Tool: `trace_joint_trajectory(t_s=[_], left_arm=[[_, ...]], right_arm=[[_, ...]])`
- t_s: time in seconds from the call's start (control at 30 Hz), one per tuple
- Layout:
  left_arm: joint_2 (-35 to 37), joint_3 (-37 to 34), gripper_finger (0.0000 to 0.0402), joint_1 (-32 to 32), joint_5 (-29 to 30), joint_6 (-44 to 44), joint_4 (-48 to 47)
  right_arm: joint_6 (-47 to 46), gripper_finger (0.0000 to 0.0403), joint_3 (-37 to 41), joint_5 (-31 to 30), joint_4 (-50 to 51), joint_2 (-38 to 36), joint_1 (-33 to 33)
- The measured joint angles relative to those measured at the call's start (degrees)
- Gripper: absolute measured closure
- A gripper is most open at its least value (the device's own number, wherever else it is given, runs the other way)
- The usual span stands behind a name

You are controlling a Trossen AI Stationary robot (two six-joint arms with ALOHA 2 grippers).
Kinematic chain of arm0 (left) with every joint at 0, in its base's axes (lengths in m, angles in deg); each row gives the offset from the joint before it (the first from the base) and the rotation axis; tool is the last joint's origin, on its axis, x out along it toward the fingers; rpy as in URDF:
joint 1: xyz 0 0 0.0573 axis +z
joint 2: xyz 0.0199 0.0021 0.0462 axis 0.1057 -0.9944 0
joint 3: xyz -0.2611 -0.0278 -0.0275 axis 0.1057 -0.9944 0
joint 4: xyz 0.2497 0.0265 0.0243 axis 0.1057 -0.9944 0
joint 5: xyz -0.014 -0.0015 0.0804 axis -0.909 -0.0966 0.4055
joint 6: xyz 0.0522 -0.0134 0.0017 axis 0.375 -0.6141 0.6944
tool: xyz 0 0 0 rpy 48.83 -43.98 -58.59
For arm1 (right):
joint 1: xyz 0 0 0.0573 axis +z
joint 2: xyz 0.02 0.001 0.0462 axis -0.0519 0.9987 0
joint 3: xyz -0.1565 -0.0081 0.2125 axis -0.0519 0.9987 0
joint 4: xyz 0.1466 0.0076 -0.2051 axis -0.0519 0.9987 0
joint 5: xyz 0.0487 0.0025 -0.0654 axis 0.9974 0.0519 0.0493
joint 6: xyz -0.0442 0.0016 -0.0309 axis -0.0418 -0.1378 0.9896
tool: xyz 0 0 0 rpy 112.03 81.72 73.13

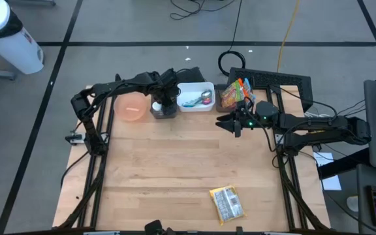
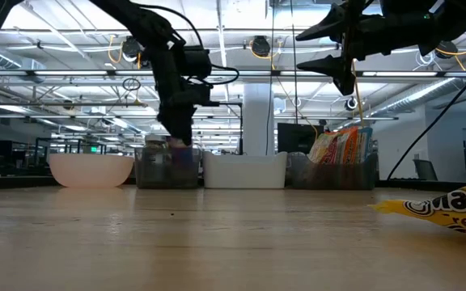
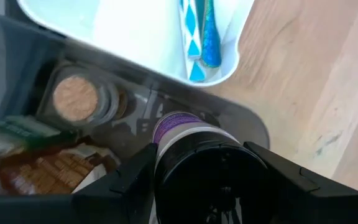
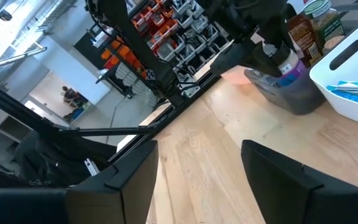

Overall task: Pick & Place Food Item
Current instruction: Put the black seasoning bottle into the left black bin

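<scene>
My left gripper (image 1: 164, 103) points steeply down into a dark grey bin (image 1: 164, 111) at the table's far side and is shut on a round jar with a purple label (image 3: 174, 126). The right wrist view shows this jar (image 4: 286, 63) tilted at the bin's (image 4: 300, 96) top. A cork-topped jar (image 3: 76, 99) and a brown packet (image 3: 42, 168) lie in the same bin. My right gripper (image 1: 230, 123) hovers level and open above the table, on the near side of the snack bin, with nothing between its fingers (image 4: 135, 180). My left gripper pinches the jar's round body (image 3: 210, 165) between its two fingers (image 3: 129, 183), one on each side. The fingers come from above, slanting down along the jar. The jar's purple-labelled end (image 3: 173, 124) points down into the grey bin; whether it rests on anything I cannot tell.
A pink bowl (image 1: 130, 108) stands left of the grey bin. To its right are a white bin (image 1: 196, 96) with blue-patterned items, then a bin of bright snack bags (image 1: 234, 94). A yellow packet (image 1: 227, 203) lies near the table's front edge. Bare wood lies between.
</scene>
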Motion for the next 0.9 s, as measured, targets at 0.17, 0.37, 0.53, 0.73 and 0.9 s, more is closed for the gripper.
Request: trace_joint_trajectory(t_s=[0.17,0.37,0.53,0.73,0.9], left_arm=[[-0.03,-1.11,0.0182,0.49,-1.55,0.32,1.97],[-0.37,-1.18,0.0182,1.81,-1.51,0.37,2.7],[-0.37,-1.18,0.0178,2.72,-2.85,1.02,2.89],[-2.31,-1.07,0.0181,2.75,-4.42,0.88,3.0],[-3.62,-0.81,0.018,2.77,-5.65,0.33,3.39]], right_arm=[[-0.74,0.0186,0.0,0.02,0.01,0.0,0.0],[-1.18,0.0188,-0.02,0.02,0.02,0.0,0.0],[-1.43,0.0188,-0.07,0.02,0.02,0.0,0.0],[-1.84,0.0188,-0.07,0.02,0.02,0.0,0.0],[-2.23,0.0188,-0.07,0.0,0.03,0.02,-0.02]])
